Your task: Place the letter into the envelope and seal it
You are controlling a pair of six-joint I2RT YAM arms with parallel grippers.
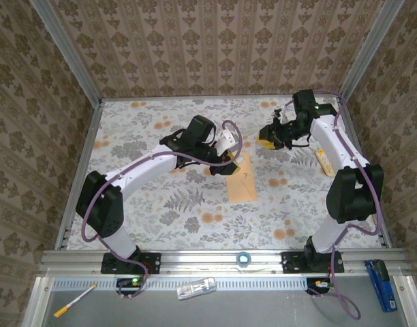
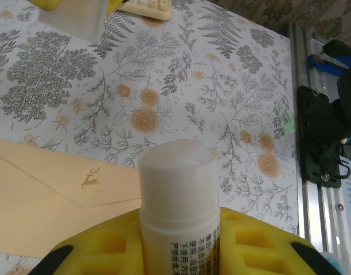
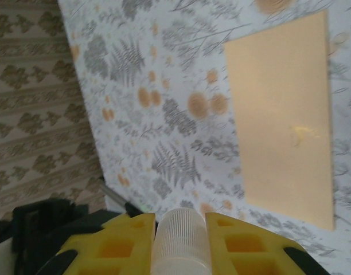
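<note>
As judged from the bared glue tip, step: sealing stage, glue seemingly not yet on paper.
left gripper (image 2: 178, 232): yellow pads pinching a white glue stick (image 2: 176, 183), uncapped, poised over the envelope's top end.
right gripper (image 3: 180, 226): pads clamped on a ribbed translucent cap (image 3: 180, 246), held up, well apart from the envelope.
envelope (image 1: 241, 182): tan, flat on the floral tablecloth (image 1: 174, 204) between the arms, flap with gold deer emblem folded down.
letter: presumably already inside; unconfirmed.
next move: flap lifted clear, glue tip drawn lightly along its inner edge, then pressed shut.
</note>
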